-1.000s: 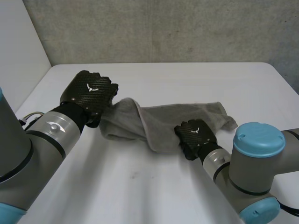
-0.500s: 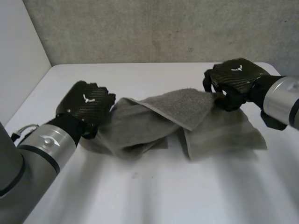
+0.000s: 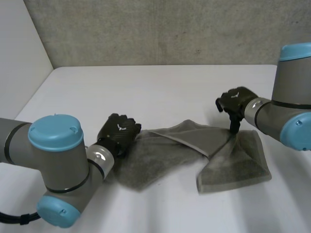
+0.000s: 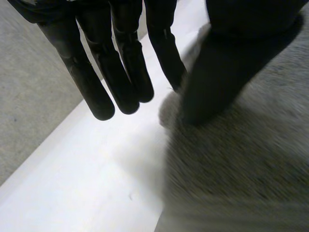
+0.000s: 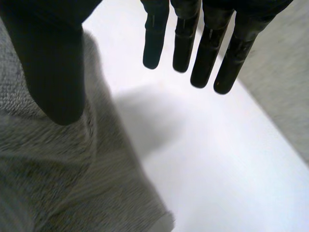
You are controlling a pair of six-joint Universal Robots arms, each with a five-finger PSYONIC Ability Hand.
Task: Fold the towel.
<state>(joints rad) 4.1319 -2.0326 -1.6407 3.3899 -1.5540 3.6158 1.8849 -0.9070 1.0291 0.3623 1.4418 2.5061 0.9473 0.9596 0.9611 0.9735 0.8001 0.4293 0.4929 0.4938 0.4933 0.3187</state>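
A grey towel (image 3: pixel 194 150) lies rumpled across the middle of the white table (image 3: pixel 160 92), with one flap folded over its middle and a wider part spread at its right end. My left hand (image 3: pixel 118 135) is at the towel's left end. In the left wrist view its fingers (image 4: pixel 87 72) are straight over bare table and its thumb rests against the towel's (image 4: pixel 241 169) edge. My right hand (image 3: pixel 234 100) hovers over the towel's right part. In the right wrist view its fingers (image 5: pixel 207 48) are straight over the table and its thumb hangs above the towel (image 5: pixel 48 169).
A grey wall (image 3: pixel 160 29) runs behind the table and a white panel (image 3: pixel 19 58) stands at its left. Bare table surface lies behind and in front of the towel.
My right hand swung from the near side to the far right, dragging the towel's end along, then let go. My left hand came nearer and lower and opened its fingers. The towel now lies flatter.
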